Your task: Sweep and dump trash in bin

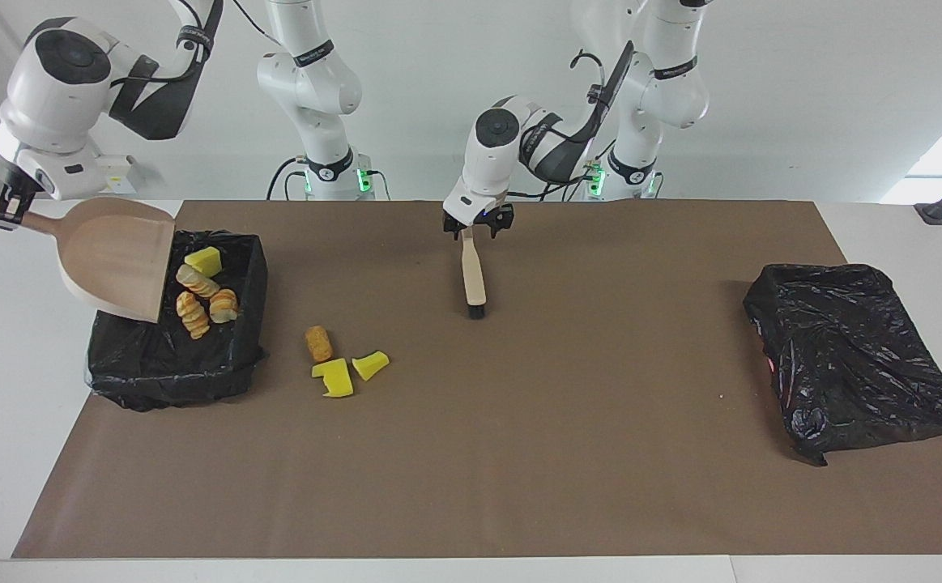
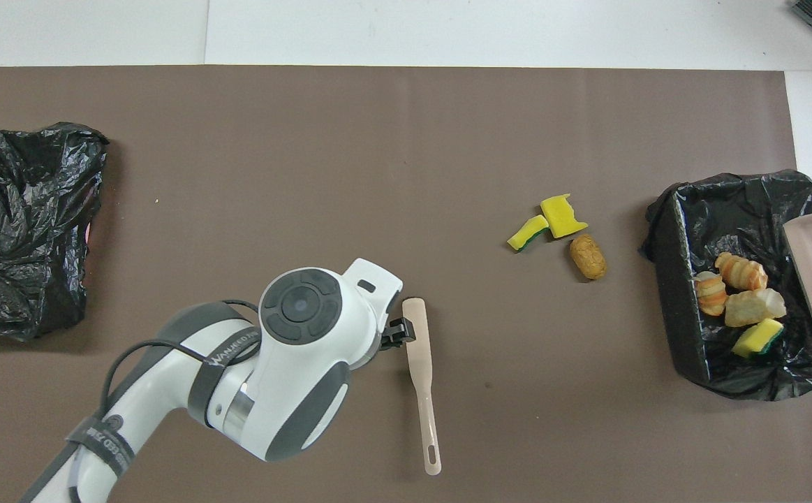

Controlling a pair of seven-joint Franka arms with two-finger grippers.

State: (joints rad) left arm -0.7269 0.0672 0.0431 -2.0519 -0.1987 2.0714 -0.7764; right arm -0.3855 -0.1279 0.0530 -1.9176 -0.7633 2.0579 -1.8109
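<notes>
A: So, facing view: right gripper [image 1: 6,209] pinches the dustpan [image 1: 114,259] handle, pan tilted over the bin [image 1: 175,356]. Four scraps [image 1: 202,295] inside, three [image 1: 339,360] on the desk [image 1: 519,445] beside it.

B: Overhead: left gripper [image 2: 395,330] has its fingers spread just beside the brush [image 2: 421,370], which lies flat. Second bag [image 2: 21,223] sits at the left arm's end.
</notes>
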